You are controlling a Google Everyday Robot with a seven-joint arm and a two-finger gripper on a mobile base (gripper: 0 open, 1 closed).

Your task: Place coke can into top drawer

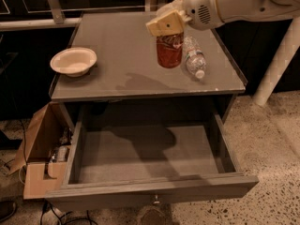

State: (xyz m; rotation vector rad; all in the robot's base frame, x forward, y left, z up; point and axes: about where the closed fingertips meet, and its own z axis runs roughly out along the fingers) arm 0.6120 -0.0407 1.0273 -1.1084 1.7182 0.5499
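coke can (169, 50) upright, drawer's down front
gripper (165, 25) pinching its top; the open top drawer (154, 189) sits lower, nearer me.

Small red cylindrical coke can (169, 50) with white script, upright, clasped at its top by the cream gripper (166, 26) over the grey cabinet top (126, 55), wide shallow grey-brown wooden top drawer (154, 187) pulled far out below, small knob on its flat front panel
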